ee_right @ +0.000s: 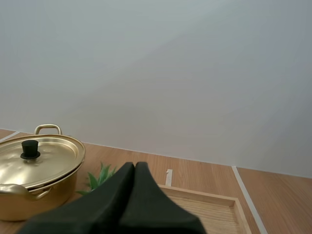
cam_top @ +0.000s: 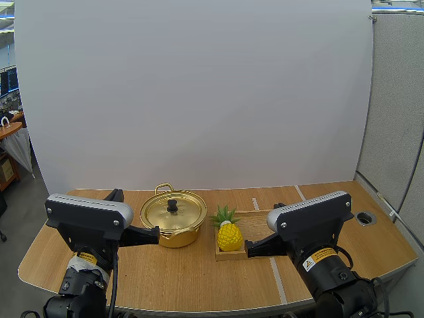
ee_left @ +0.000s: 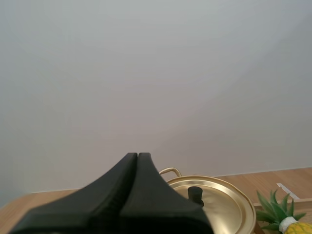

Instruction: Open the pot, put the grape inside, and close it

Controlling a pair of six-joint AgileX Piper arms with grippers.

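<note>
a light wooden table (cam_top: 199,278) stands before a plain white backdrop board (cam_top: 199,93). thin white tape lines (cam_top: 278,281) cross the tabletop, and a round cable hole (cam_top: 365,217) sits near its right end. a grey partition panel (cam_top: 397,99) rises at the right. at the left are grey floor (cam_top: 16,212) and another wooden desk (cam_top: 8,129).

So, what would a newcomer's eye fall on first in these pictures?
The shiny gold pot, lid on, stands at the middle of the table, in front of the left hand. Close beside it a yellow pineapple stands upright on a wooden tray, just ahead of the right hand. Both hands are shut and hold nothing.
</note>
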